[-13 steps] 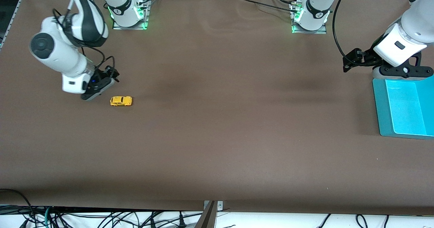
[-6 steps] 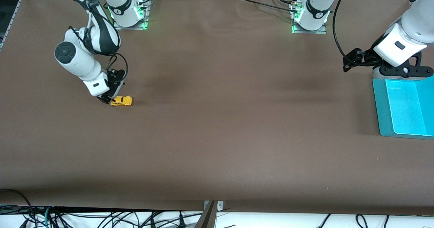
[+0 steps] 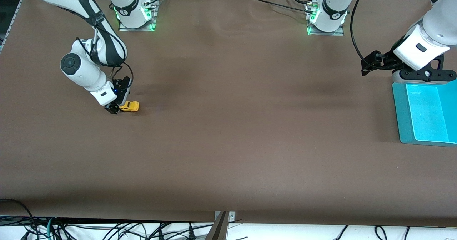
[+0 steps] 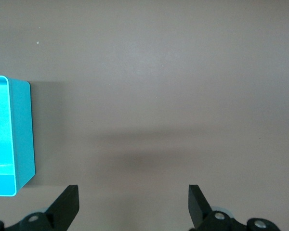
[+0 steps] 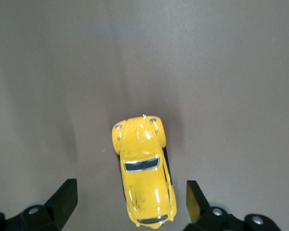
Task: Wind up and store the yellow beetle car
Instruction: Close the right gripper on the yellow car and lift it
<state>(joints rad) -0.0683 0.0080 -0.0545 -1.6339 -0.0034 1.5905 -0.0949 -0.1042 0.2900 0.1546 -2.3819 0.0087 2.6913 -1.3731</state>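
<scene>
Yellow beetle car point(image 3: 129, 106) sits upright on its wheels on the bare brown desk point(image 3: 228, 143), toward the right arm's end, well apart from the teal bin point(image 3: 425, 113) at the left arm's end. Right hand point(image 3: 115, 108) is low over the end of the car that faces the right arm's end of the desk; in the right wrist view its fingers point(image 5: 62, 199) stand spread wide, one to each side of the car point(image 5: 144, 171), touching neither flank, nothing gripped. The car's long axis runs along the length of the desk, from one arm's end toward the other. The rounded end with two small round lights points toward the left arm's end and the bin; I read that as the nose, though the shape alone does not settle it. Step in hand, by my judgement: the grasp before winding. To do it well, bring the hand forward until the fingers bracket the middle of the body rather than its end, keep them square to the long axis, close on the flanks above the wheels, and keep the wheels on the desk for the pull-back. Left hand point(image 4: 132, 204) waits over bare desk just beside the bin point(image 4: 19, 134), fingers apart and empty.
</scene>
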